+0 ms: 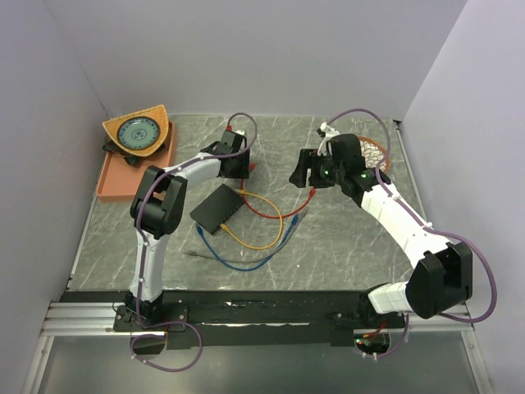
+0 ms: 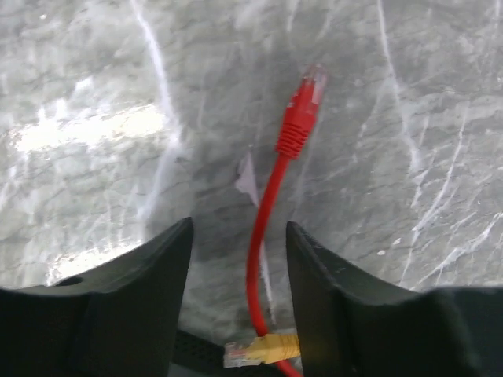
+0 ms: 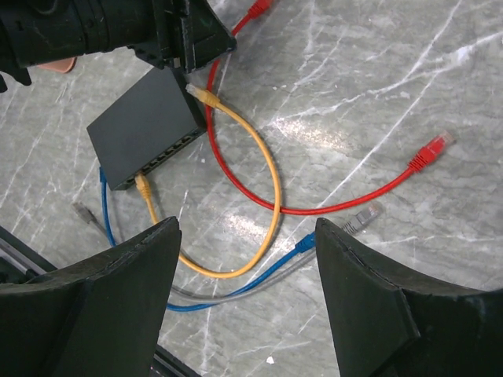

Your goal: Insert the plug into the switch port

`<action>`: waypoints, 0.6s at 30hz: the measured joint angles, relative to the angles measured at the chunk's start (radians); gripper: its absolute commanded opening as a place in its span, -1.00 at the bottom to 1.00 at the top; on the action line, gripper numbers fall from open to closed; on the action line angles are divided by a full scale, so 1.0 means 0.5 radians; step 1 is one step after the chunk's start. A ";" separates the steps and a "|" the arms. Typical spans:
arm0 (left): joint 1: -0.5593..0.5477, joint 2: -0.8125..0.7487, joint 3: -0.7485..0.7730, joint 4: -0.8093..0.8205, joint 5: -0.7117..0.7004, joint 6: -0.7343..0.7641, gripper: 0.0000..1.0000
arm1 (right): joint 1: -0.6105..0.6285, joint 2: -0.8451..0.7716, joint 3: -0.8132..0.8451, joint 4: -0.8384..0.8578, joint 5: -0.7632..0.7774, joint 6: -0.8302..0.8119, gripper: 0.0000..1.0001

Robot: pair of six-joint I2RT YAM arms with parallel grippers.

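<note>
Spread wide at the bottom of the left wrist view, the fingers (image 2: 149, 298) of the left end effector (image 2: 240, 236) are released and hold nothing. They straddle the red cable (image 2: 255, 259), with a loose yellow plug (image 2: 255, 349) between them at 6 o'clock. Farther out, at 12 o'clock, the red plug (image 2: 302, 106) lies flat on the table (image 2: 409, 118). Closing here would, I judge, pinch cable rather than plug body, leaving the plug free to droop and miss its socket. In the top view the switch (image 1: 217, 209) sits at 7 o'clock from that end effector, unbraced, so a push could slide it. A free switch port (image 3: 177, 149) faces the loose cables. The left arm is folded, elbow high, wrist pitched down. The right end effector (image 3: 245, 232), also released and empty, hovers over the cables, its arm stretched toward 11 o'clock.
</note>
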 measured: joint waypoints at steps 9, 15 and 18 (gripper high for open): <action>-0.071 0.080 0.087 -0.011 -0.114 0.104 -0.98 | -0.056 0.000 -0.027 -0.033 -0.011 0.002 0.54; -0.089 0.108 0.199 -0.124 -0.162 0.111 -0.98 | -0.088 -0.054 -0.051 -0.053 -0.010 0.001 0.56; -0.095 0.108 0.337 -0.238 -0.237 0.133 -0.98 | -0.101 -0.129 -0.058 -0.092 -0.009 0.000 0.67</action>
